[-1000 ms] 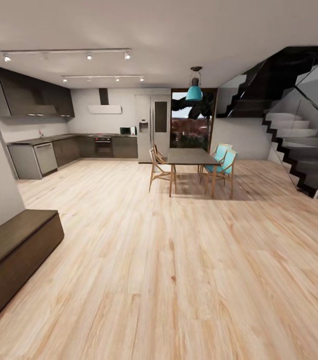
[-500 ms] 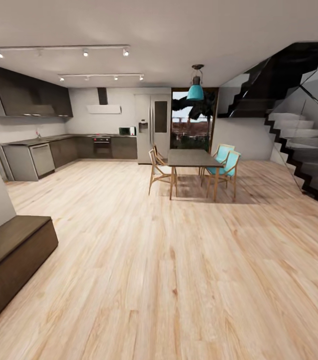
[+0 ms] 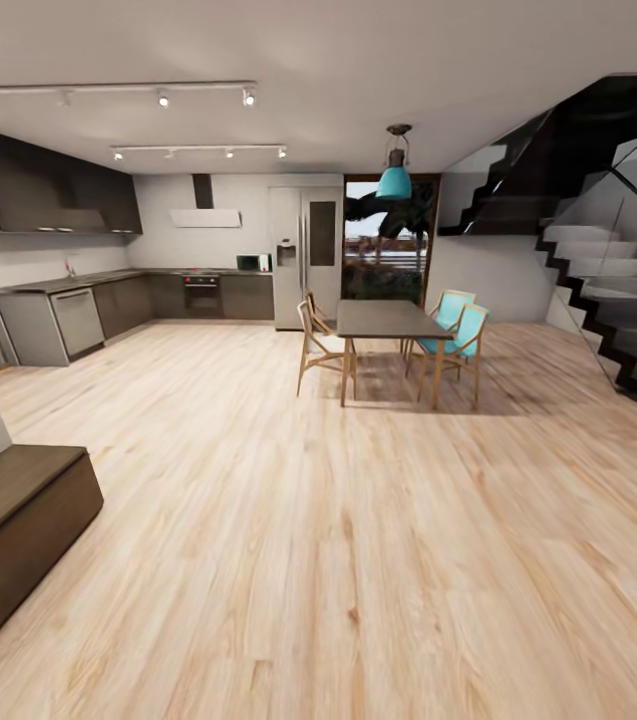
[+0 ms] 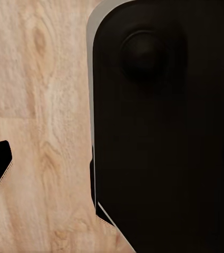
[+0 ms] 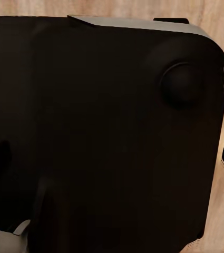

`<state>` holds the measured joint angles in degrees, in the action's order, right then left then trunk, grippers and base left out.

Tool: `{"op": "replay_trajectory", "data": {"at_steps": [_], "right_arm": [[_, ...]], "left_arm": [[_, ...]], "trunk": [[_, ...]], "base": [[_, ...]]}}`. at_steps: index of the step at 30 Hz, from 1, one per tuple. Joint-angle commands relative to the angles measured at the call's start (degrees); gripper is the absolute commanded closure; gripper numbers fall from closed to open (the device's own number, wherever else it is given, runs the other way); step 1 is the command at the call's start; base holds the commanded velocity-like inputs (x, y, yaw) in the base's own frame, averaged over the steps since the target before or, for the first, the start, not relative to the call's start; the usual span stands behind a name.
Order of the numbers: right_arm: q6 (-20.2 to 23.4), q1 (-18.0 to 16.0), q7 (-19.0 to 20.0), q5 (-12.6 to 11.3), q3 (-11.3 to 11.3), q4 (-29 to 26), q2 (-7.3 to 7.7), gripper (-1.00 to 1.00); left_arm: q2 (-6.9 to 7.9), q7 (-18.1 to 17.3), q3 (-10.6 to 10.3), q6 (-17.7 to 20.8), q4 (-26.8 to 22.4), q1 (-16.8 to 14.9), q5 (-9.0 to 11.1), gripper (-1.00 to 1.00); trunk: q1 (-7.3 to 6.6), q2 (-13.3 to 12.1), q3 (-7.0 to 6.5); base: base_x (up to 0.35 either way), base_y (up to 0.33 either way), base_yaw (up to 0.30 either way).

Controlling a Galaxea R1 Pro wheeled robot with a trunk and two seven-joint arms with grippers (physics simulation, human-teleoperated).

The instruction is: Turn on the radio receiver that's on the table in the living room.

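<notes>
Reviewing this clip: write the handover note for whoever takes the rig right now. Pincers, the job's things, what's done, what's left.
Pincers: the wrist views look down past the robot's dark base onto wood floor; open or shut cannot be told.
Things: the head view faces the kitchen-dining area: dining table with chairs, fridge, staircase, a dark bench at near left.
Done: nothing visible.
Left: find the living room, reach its low table, turn on the radio.
</notes>
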<state>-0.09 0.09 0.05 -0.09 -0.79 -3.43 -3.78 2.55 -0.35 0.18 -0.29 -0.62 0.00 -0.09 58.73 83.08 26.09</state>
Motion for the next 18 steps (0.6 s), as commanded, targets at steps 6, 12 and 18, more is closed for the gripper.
{"op": "replay_trajectory", "data": {"at_steps": [6, 12, 18], "right_arm": [[0.00, 0.00, -0.01, 0.00, 0.00, 0.00, 0.00, -1.00], [0.00, 0.00, 0.01, 0.00, 0.00, 0.00, 0.00, -1.00], [0.00, 0.00, 0.02, 0.00, 0.00, 0.00, 0.00, -1.00]], "left_arm": [[0.00, 0.01, 0.00, 0.00, 0.00, 0.00, 0.00, -1.00], [0.00, 0.00, 0.00, 0.02, 0.00, 0.00, 0.00, -1.00], [0.00, 0.00, 0.00, -0.01, 0.00, 0.00, 0.00, -1.00]], "trunk": [[0.00, 0.00, 0.00], [0.00, 0.00, 0.00], [0.00, 0.00, 0.00]], "base": [[0.330, 0.000, 0.000], [0.330, 0.000, 0.000], [0.330, 0.000, 0.000]]}}
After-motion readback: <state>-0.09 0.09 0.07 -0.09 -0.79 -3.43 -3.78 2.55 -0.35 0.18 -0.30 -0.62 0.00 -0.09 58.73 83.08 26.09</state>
